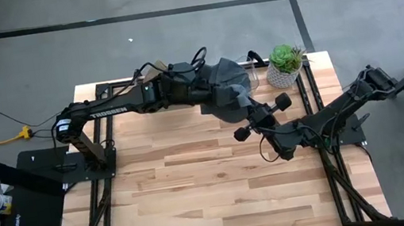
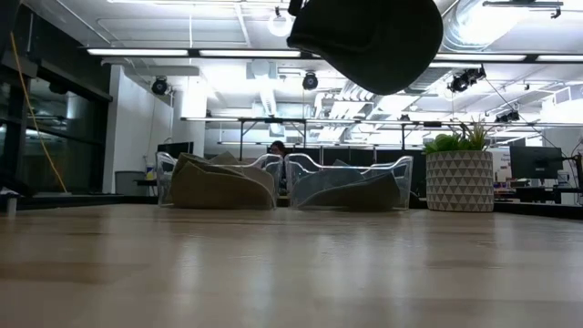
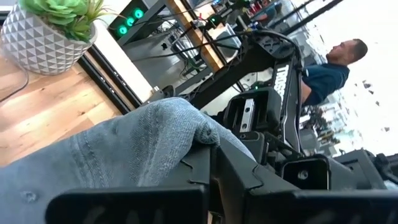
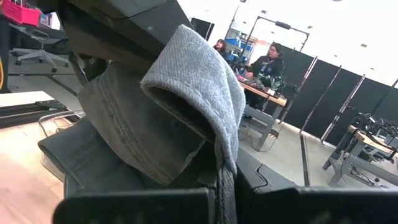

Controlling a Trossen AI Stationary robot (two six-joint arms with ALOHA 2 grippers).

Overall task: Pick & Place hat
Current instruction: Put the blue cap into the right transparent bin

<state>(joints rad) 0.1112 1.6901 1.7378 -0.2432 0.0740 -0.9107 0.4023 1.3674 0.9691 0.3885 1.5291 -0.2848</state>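
grey hat [image 1: 228, 87] held up off the wooden surface [image 1: 213, 183], just beside the potted plant [image 1: 285, 64], on the side toward the left arm. gripped from two sides: left gripper [image 1: 206, 88] with jaws shut on the hat's fabric on the side away from the plant, right gripper [image 1: 256, 109] with jaws shut on the edge nearer the right arm. seen as a dark dome [image 2: 366, 38] hanging high above the surface in the low view, above and beside the plant's white patterned pot [image 2: 460, 180]. two clear bins [image 2: 219, 180] resting on the surface beside the plant, each with folded cloth inside. folded grey brim [image 4: 199, 93] pinched in the right jaws; denim-like cloth [image 3: 137, 146] bunched against the left jaws.
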